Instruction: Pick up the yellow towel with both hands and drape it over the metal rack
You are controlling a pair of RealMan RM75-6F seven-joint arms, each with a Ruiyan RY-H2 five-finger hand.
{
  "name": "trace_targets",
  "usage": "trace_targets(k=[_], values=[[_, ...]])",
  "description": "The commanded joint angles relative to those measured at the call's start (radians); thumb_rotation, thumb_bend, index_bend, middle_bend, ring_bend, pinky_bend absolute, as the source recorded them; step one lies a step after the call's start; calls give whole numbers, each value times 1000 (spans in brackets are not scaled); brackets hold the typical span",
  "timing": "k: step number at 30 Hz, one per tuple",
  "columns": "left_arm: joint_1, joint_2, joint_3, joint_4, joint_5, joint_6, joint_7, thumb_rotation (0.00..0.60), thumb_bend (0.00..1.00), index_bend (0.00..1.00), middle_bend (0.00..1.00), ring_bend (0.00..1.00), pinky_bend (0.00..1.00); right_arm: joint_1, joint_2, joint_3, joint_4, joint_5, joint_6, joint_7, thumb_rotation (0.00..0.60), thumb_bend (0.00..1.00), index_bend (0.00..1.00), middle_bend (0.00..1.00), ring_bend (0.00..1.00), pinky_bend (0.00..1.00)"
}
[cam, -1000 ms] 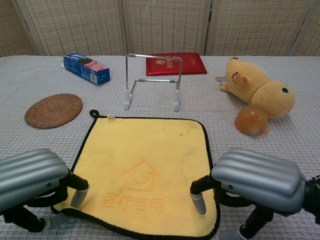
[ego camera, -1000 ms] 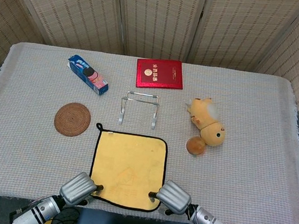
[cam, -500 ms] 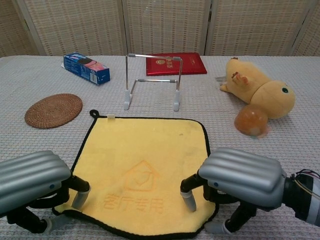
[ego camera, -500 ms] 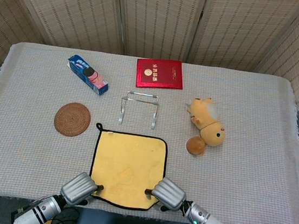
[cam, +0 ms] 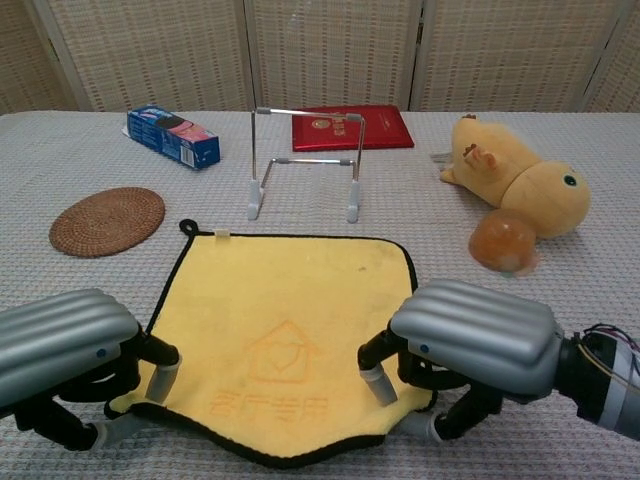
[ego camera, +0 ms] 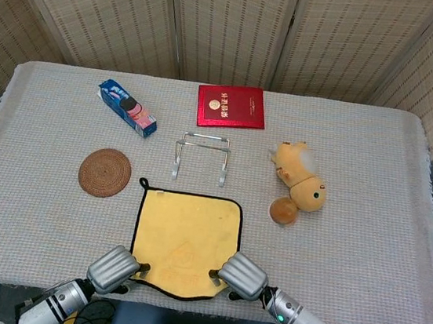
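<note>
Left hand [cam: 65,345]: positioned at the near left corner of the yellow towel [cam: 285,335]. Fingertips [cam: 160,382] bear on the top face of the cloth and a lower digit lies at the edge beneath, so the corner is clamped between them.

Right hand [cam: 470,340]: positioned at the near right corner of the yellow towel. Fingertips [cam: 375,385] press on the top face and a lower digit reaches under the hem; the corner is clamped.

Yellow towel: lies on the worktop [ego camera: 365,236] near centre, far portion flat. The near edge, between the two hands, curves and sits slightly gathered. A black hem runs round the border, with a small loop at the far left corner.

Metal rack [cam: 305,165]: stands upright on the worktop just beyond the far edge of the towel, not touching it.

Woven coaster [cam: 107,220]: left of the towel, apart from it.

Plush toy [cam: 515,180]: right of the rack, lying on its side. An orange ball [cam: 503,243] sits at its near side, touching it.

Blue box [ego camera: 127,107]: far left, lying flat at an angle.

Red booklet [ego camera: 231,106]: far centre, lying flat beyond the rack.
</note>
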Motion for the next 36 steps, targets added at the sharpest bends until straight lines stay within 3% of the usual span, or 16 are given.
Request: trace_targets(k=[1,8,20,26,36], values=[[-23,26,-22,-26,-4,0,-78,600,468,664,1000,922,1000,-2,13,23,-23,13,29,-1,600,494,693,1000,1000,1000],[-86,88,-100,-82,-17,-3,-187,600,468,678,1000,922,1000,14,46,72,-74,33,57,-9,600,501,720,1000,1000,1000],[-209,221,-292,-106,-163,-70,-331,600,467,686,1000,922,1000,74,141,238,-144,111,92,-24,600,501,723,1000,1000,1000],[-263,226,-377,-29,-259,-100,-365,600,467,686,1000,920,1000,121,162,337,-145,187,78,-53,600,501,739,1000,1000,1000],[-360,197,-472,101,-391,-168,-366,600,467,686,1000,919,1000,197,150,445,-126,308,43,-133,600,501,739,1000,1000,1000]])
